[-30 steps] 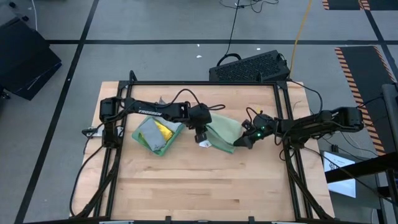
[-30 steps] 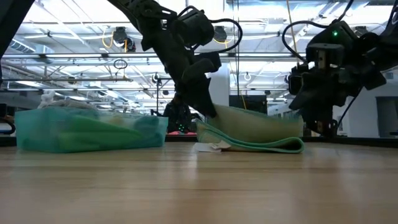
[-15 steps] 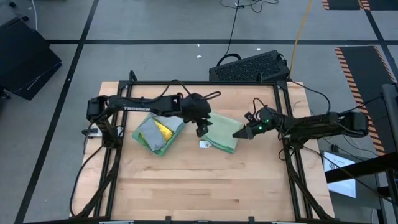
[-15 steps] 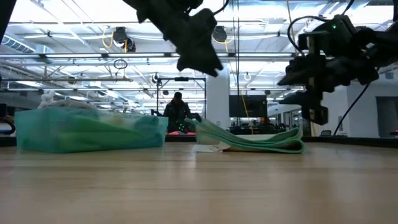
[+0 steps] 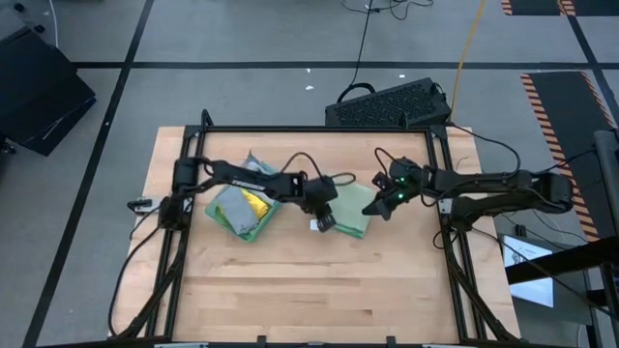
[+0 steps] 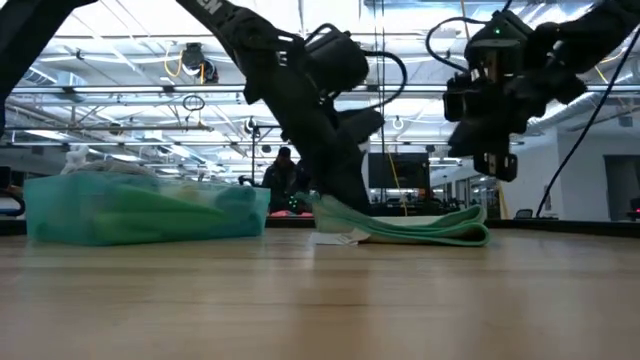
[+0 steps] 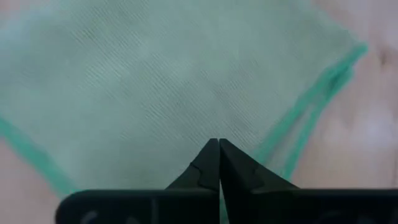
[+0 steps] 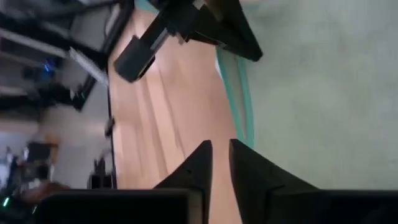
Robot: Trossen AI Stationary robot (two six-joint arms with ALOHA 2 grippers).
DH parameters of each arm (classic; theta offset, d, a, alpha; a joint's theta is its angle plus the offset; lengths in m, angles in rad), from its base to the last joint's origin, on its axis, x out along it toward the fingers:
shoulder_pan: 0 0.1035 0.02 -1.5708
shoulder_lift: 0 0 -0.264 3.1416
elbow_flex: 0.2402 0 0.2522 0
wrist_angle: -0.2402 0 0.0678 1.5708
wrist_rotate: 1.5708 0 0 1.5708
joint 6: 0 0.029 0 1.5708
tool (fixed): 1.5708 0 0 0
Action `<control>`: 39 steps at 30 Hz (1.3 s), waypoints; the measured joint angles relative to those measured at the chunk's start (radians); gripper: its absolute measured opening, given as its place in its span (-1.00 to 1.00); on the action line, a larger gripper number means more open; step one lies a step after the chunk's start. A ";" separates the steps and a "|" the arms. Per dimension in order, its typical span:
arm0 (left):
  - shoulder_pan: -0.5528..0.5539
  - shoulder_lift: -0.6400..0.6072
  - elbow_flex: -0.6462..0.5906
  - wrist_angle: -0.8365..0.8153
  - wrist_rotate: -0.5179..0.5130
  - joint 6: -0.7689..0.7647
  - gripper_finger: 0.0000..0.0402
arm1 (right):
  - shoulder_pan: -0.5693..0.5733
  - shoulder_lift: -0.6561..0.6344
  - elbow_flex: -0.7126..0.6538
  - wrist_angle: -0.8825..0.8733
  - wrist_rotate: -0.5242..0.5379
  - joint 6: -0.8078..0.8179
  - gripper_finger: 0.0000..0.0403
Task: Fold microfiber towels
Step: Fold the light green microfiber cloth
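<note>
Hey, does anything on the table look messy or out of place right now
One thing stands out: the towel pile on the left is a rumpled heap, with yellow showing through grey and green layers rather than stacked flat. The pale green towel beside it lies folded, with the left gripper shut at its near edge and the right gripper above its right side.

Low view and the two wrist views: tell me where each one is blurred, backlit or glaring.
Low view: bright ceiling lights behind turn both arms into dark shapes; the folded sage towel and table are evenly lit. Left wrist view: the towel's weave is soft, close to the lens, while the shut fingers are crisp. Right wrist view: the floor beyond the table edge is smeared; the towel is soft.
</note>
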 joint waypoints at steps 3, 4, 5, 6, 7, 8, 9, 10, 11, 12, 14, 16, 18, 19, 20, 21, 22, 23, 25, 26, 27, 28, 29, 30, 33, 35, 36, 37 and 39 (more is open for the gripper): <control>-0.033 0.027 0.000 0.013 0.001 -0.055 -0.95 | 0.002 -0.026 0.045 -0.143 -0.014 -0.047 -0.86; -0.044 0.034 0.000 0.012 0.001 -0.078 -0.94 | 0.002 -0.036 0.056 -0.182 -0.014 -0.060 -0.89; -0.056 0.043 0.000 0.016 -0.004 -0.103 -0.94 | 0.002 -0.047 0.064 -0.224 -0.014 -0.070 -0.92; -0.067 0.049 0.001 0.021 -0.006 -0.128 -0.94 | 0.002 -0.056 0.072 -0.263 -0.016 -0.076 -0.94; -0.081 0.051 0.001 0.017 -0.007 -0.151 -0.95 | 0.002 -0.065 0.080 -0.296 -0.014 -0.080 -0.96; -0.093 0.052 0.000 0.015 -0.008 -0.174 -0.97 | 0.003 -0.076 0.087 -0.332 -0.014 -0.081 -0.97; -0.106 0.050 0.001 0.021 -0.008 -0.202 -0.98 | 0.004 -0.087 0.093 -0.367 -0.015 -0.082 -0.98; -0.121 0.048 0.001 0.027 -0.007 -0.225 -0.98 | 0.005 -0.099 0.097 -0.404 -0.015 -0.082 -0.98; -0.134 0.047 0.001 0.032 0.000 -0.249 -0.97 | 0.006 -0.111 0.100 -0.441 -0.015 -0.082 -0.98; -0.146 0.042 0.001 0.033 0.015 -0.275 -0.96 | 0.007 -0.123 0.101 -0.469 -0.015 -0.082 -0.99; -0.164 0.036 0.015 0.034 0.064 -0.321 -0.94 | 0.008 -0.152 0.101 -0.528 -0.016 -0.074 -0.99; -0.172 0.022 0.046 0.039 0.122 -0.362 -0.92 | 0.007 -0.183 0.101 -0.583 -0.015 -0.053 -0.99; -0.173 0.007 0.073 0.023 0.173 -0.373 -0.92 | 0.007 -0.209 0.101 -0.619 -0.014 -0.032 -0.99; -0.174 0.007 0.093 0.024 0.179 -0.374 -0.92 | 0.007 -0.225 0.101 -0.627 -0.014 -0.029 -0.98; -0.174 0.000 0.108 0.005 0.179 -0.379 -0.92 | 0.007 -0.238 0.101 -0.636 -0.013 -0.026 -0.97; -0.173 -0.012 0.114 -0.030 0.175 -0.379 -0.92 | 0.007 -0.246 0.101 -0.630 -0.012 -0.016 -0.94; -0.170 -0.019 0.123 -0.046 0.171 -0.374 -0.92 | 0.007 -0.253 0.101 -0.618 -0.003 -0.005 -0.92; -0.166 -0.024 0.139 -0.033 0.165 -0.361 -0.92 | 0.007 -0.259 0.102 -0.613 0.016 0.008 -0.88; -0.151 -0.059 0.151 -0.069 0.145 -0.319 -0.91 | 0.006 -0.263 0.101 -0.595 0.056 0.027 -0.79; -0.141 -0.074 0.156 -0.090 0.130 -0.298 -0.91 | 0.006 -0.259 0.101 -0.565 0.090 0.035 -0.75; -0.130 -0.085 0.165 -0.089 0.112 -0.279 -0.91 | 0.006 -0.257 0.103 -0.546 0.116 0.040 -0.69; -0.115 -0.099 0.166 -0.101 0.096 -0.261 -0.90 | 0.005 -0.252 0.102 -0.538 0.147 0.042 -0.64; -0.095 -0.113 0.165 -0.141 0.089 -0.242 -0.87 | 0.005 -0.238 0.101 -0.523 0.192 0.044 -0.59; -0.073 -0.122 0.163 -0.171 0.088 -0.225 -0.83 | 0.007 -0.229 0.102 -0.495 0.238 0.046 -0.53; 0.005 -0.139 0.163 -0.222 0.095 -0.122 -0.65 | -0.004 -0.190 0.100 -0.473 0.300 0.016 -0.37; 0.053 -0.140 0.163 -0.233 0.112 -0.021 -0.49 | -0.020 -0.157 0.101 -0.446 0.299 -0.029 -0.27; 0.075 -0.136 0.163 -0.239 0.119 0.030 -0.41 | -0.028 -0.138 0.101 -0.449 0.297 -0.053 -0.23; 0.094 -0.133 0.163 -0.249 0.121 0.074 -0.32 | -0.032 -0.114 0.100 -0.440 0.296 -0.071 -0.19; 0.125 -0.125 0.163 -0.250 0.118 0.159 -0.15 | -0.053 -0.067 0.101 -0.416 0.277 -0.104 -0.12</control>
